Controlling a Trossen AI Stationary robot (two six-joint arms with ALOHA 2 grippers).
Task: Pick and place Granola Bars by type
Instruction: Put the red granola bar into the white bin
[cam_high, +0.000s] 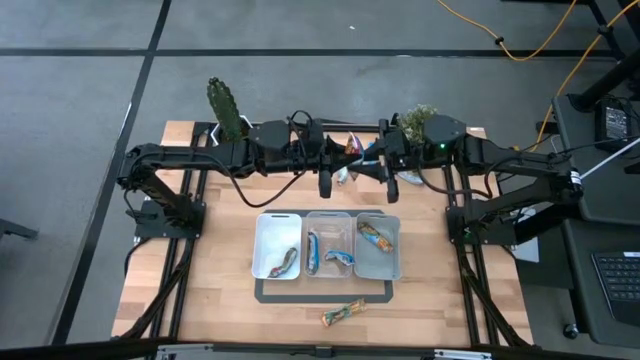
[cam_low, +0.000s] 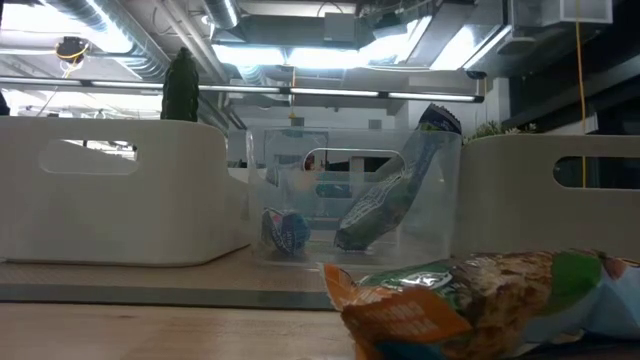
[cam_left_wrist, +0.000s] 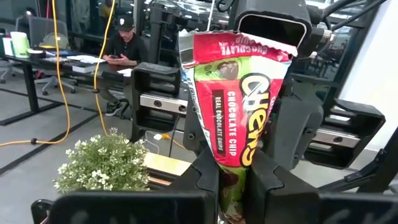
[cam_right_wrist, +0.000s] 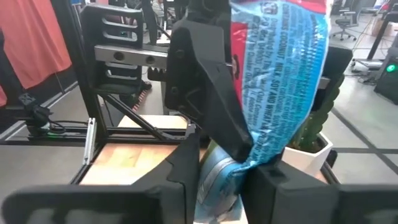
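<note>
High over the table's far middle, my left gripper (cam_high: 338, 162) (cam_left_wrist: 231, 169) is shut on a granola bar (cam_left_wrist: 239, 106) with a red and green wrapper. My right gripper (cam_high: 380, 165) (cam_right_wrist: 221, 171) faces it from the table's right. A blue printed wrapper (cam_right_wrist: 286, 74) stands up at the right gripper. Whether that is the same bar's other side I cannot tell. More bars lie in the three trays (cam_high: 328, 215). One bar (cam_high: 343, 313) (cam_low: 470, 300) rests flat on the table near the front edge. My left gripper pinches the bar's lower end (cam_left_wrist: 231, 180) between its two fingers. The fingers come level from the table's left. The bar stands nearly upright above them, lifted clear of the table.
The left tray holds one bar (cam_high: 283, 262), the middle clear tray holds blue ones (cam_high: 340, 258) (cam_low: 380, 210), and the right tray a greenish-gold one (cam_high: 375, 237). A cactus (cam_high: 228, 108) and a small plant (cam_high: 420, 118) stand at the far edge. More wrappers (cam_high: 352, 145) show under the arms.
</note>
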